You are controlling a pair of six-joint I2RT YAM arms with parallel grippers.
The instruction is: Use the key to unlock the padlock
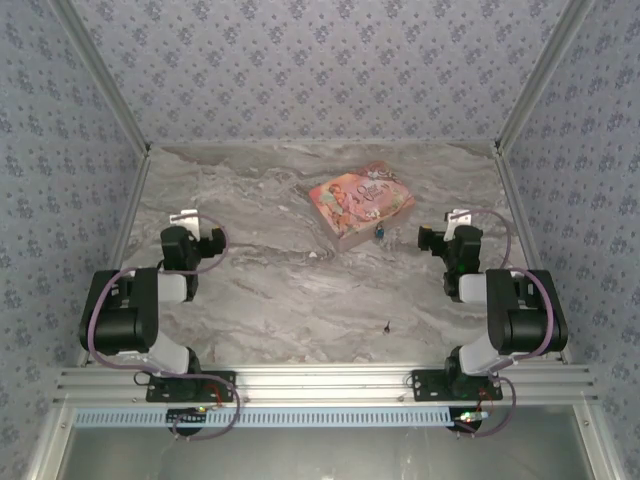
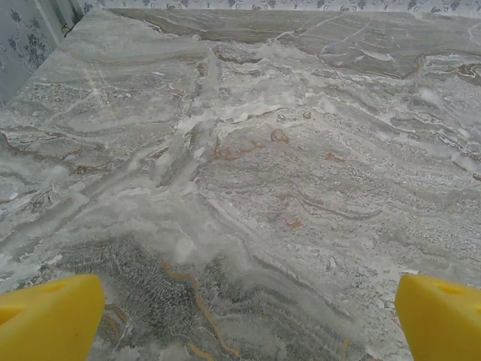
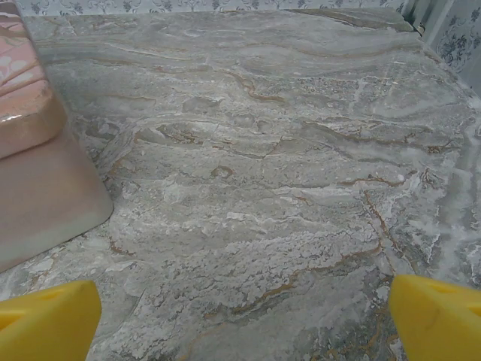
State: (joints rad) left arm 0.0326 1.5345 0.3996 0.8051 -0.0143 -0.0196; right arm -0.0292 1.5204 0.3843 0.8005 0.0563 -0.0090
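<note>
Marbled grey table (image 1: 300,290) is carrying a pink box (image 1: 360,205), with the padlock (image 1: 379,233) sitting just beside its near edge. Well apart from it, the key (image 1: 386,326) is lying closer to the table's front edge. Both the left pincer (image 2: 242,312) and the right pincer (image 3: 242,312) are hanging over bare table, spread wide and gripping nothing.

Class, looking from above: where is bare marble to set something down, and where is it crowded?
Widest bare patch: the marble table, centre-left, between the left hand and the pink box. The back strip behind the box is free too. Crowded: the box's near edge, where the padlock sits near the right hand. The key lies nearer the front.
</note>
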